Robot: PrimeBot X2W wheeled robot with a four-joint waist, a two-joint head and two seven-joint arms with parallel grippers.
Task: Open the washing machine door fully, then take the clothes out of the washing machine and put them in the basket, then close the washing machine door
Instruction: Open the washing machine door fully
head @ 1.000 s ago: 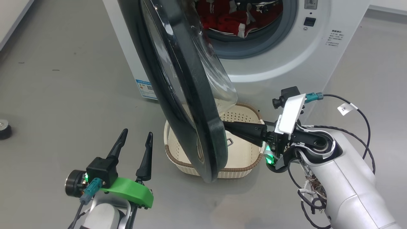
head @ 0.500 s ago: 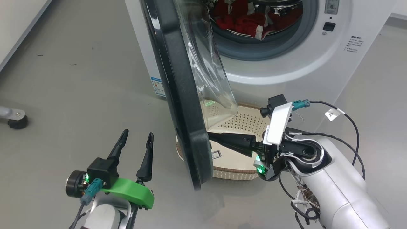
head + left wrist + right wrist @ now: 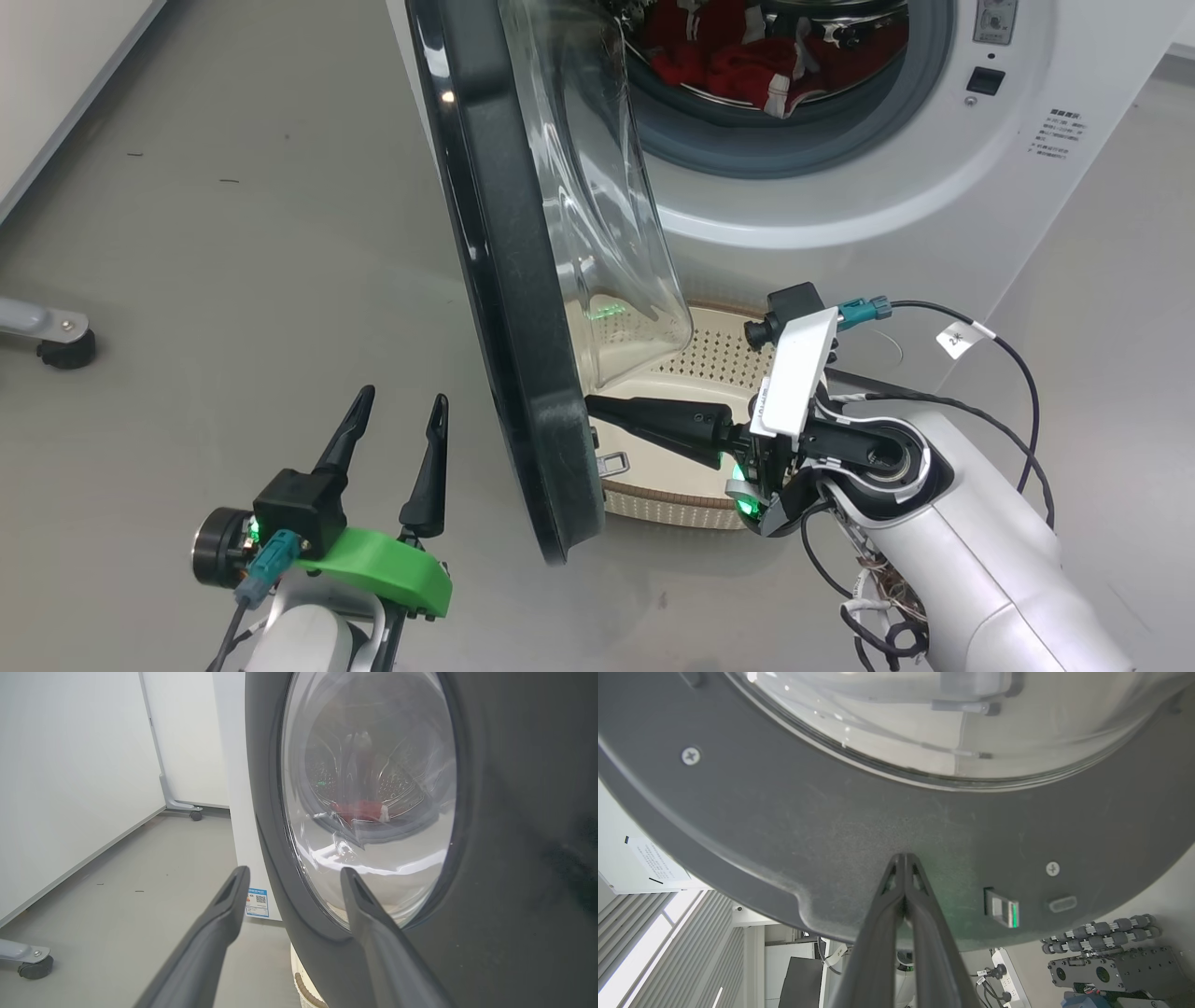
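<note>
head view: my right claw [image 3: 590, 403], tips together, touches the inner rim of the glossy black round door [image 3: 504, 308]. i'd push steadily outward. left claw [image 3: 401, 399] spread, empty.

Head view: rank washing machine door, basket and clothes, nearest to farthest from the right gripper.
1. washing machine door: inner rim at the shut right gripper, on its left.
2. basket: directly beneath it.
3. clothes: farthest, up behind the door.

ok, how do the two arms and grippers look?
Both have two long, tapered dark fingers on silver-white arms. The left gripper carries a green bracket; the right gripper a white bracket, plus a black cable with a white tag. A teal connector on each.
</note>
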